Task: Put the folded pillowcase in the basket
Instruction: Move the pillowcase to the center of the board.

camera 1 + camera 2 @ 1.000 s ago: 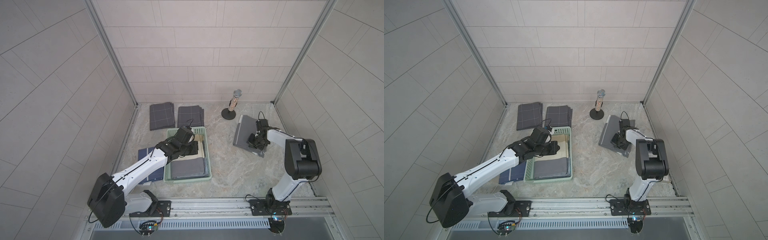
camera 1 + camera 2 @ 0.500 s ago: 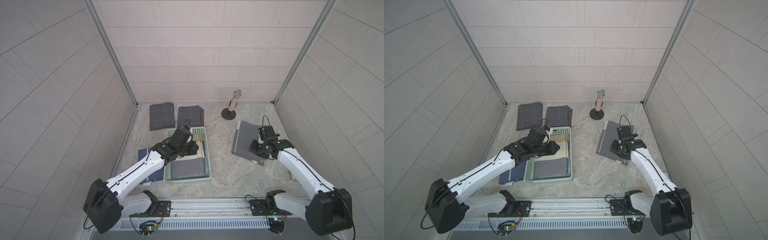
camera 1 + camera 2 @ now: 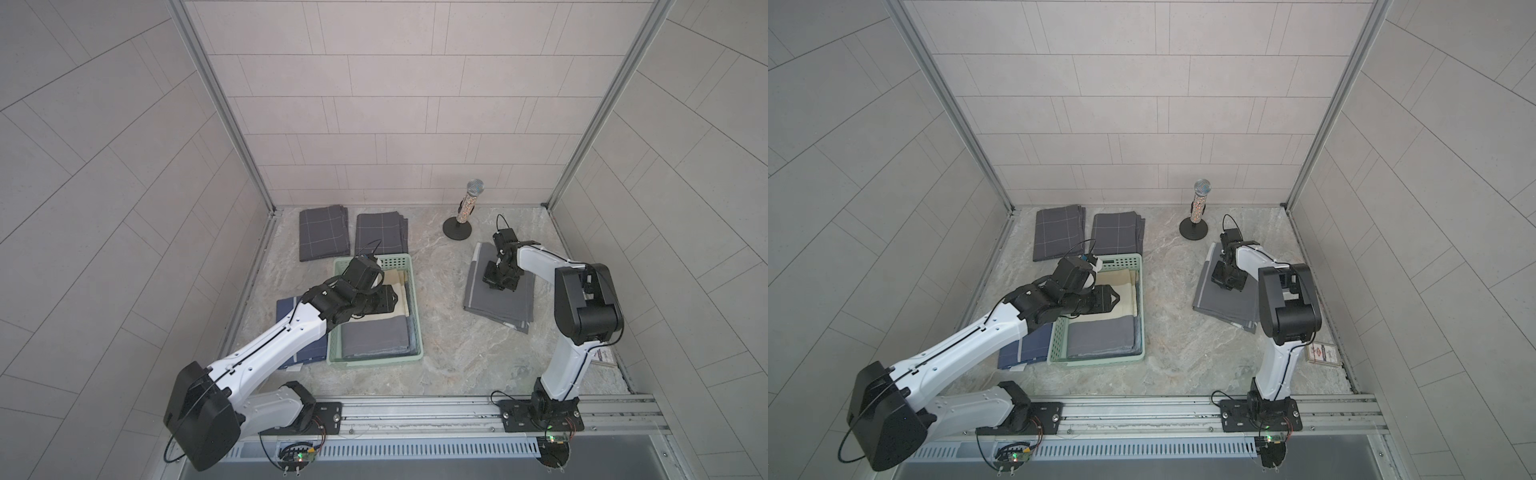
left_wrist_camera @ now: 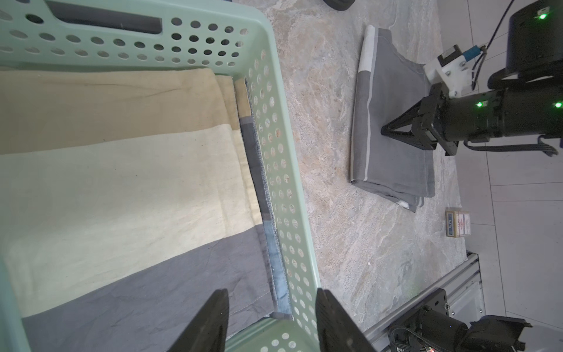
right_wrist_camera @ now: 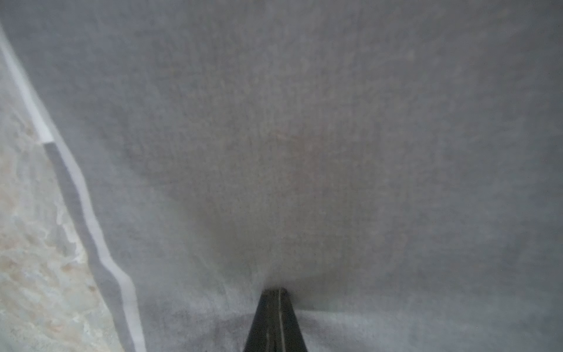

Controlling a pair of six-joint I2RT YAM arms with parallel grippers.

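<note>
**HAZARDS AND ARM POSE: PILLOWCASE TRANSFER**

Clock directions are read in a top view, 12 o'clock toward the back wall.

**Item location.** The grey folded pillowcase (image 3: 498, 309) lies flat on the table at 3 o'clock of the basket (image 3: 374, 360), well apart from it. The basket already holds a cream-and-grey pillowcase (image 4: 122, 183).

**Claw state.**
- My right claw (image 5: 275, 294) is fully closed. Its tips press on the top layer of the grey pillowcase, with nothing gripped.
- My left claw (image 4: 271, 307) is about half open and empty, above the basket.

**Hazards, as I judge them.**
1. Pinching only the top layer would let the lower folds hang and open on lifting.
2. Dragging with closed tips would bunch the cloth.
3. My left arm is over the basket and blocks the drop zone, so the arms may collide if it does not clear.
4. The microphone stand (image 3: 458, 228) at 11 o'clock of the pillowcase could be knocked over.

**Pose.**
- My left arm reaches from 7 o'clock, with the claw aimed toward 3 o'clock.
- On my right arm the lower link is upright, the elbow is folded and the claw points down.
</note>
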